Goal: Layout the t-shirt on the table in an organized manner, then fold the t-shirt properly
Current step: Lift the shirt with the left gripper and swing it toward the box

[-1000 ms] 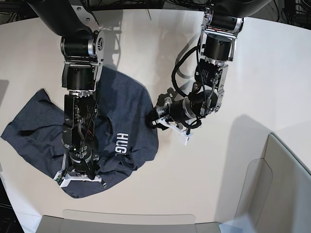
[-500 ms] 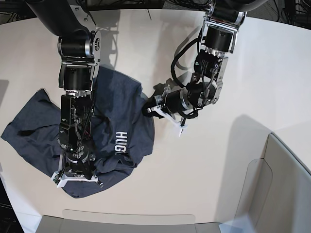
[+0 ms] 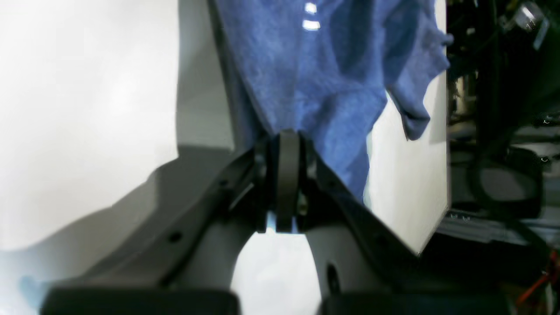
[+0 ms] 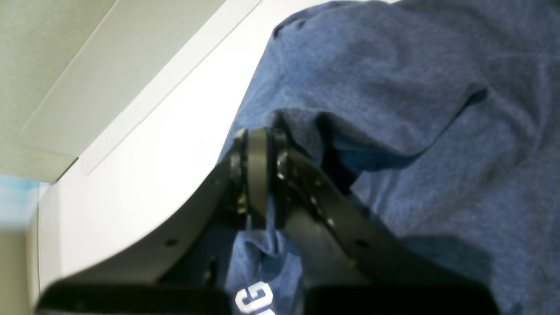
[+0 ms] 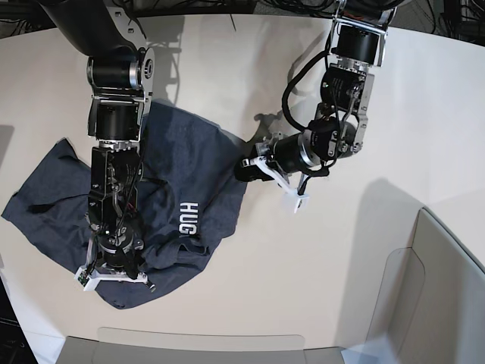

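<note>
**Inspector:** Left wrist view first. What changed?

**Assistant:** The left gripper (image 3: 286, 131), open a second ago, has clenched on an edge of the t-shirt (image 3: 323, 78); cloth runs away from its tips across the table (image 3: 87, 109).

**Inspector:** Right wrist view?

**Assistant:** The right gripper (image 4: 258, 135) stays clamped, a raised fold of cloth pinched between its tips.

**Inspector:** Base view?

**Assistant:** The shirt lies crumpled toward that view's left table edge, lettering showing. Its right-hand border has shifted slightly with the left gripper. Judgement: both arms now have hold, so spreading can begin; layout is not yet done.
</note>
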`<state>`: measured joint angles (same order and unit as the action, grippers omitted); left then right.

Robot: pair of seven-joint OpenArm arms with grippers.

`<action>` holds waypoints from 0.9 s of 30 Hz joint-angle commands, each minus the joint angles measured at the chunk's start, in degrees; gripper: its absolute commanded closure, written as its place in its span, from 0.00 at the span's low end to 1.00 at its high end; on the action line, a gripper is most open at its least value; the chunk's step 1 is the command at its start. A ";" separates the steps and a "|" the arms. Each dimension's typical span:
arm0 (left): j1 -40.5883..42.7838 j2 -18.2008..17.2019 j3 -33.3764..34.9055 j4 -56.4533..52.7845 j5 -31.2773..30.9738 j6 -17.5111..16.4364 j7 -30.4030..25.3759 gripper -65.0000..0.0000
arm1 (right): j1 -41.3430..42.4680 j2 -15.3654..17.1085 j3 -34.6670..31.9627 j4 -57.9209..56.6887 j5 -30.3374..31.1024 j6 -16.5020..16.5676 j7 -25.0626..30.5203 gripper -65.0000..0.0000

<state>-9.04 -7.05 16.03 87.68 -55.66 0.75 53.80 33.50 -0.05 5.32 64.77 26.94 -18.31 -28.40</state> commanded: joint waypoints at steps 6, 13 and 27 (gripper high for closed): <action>3.81 -4.16 -3.07 8.10 -0.91 -0.53 -0.57 1.00 | 4.79 -0.96 -7.39 1.12 -0.35 0.50 1.37 1.00; 10.14 -8.47 -12.38 18.74 -1.00 -0.53 -0.57 1.00 | 9.19 -5.18 -16.27 0.59 -0.35 0.50 1.37 1.00; 18.31 -15.15 -39.64 30.96 -1.79 -0.62 -0.66 1.00 | 19.12 -8.95 -26.03 1.20 0.09 0.50 1.37 1.00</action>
<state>10.02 -21.06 -22.70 117.62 -56.66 0.43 54.54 49.30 -7.92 -20.47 64.73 27.14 -18.87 -29.17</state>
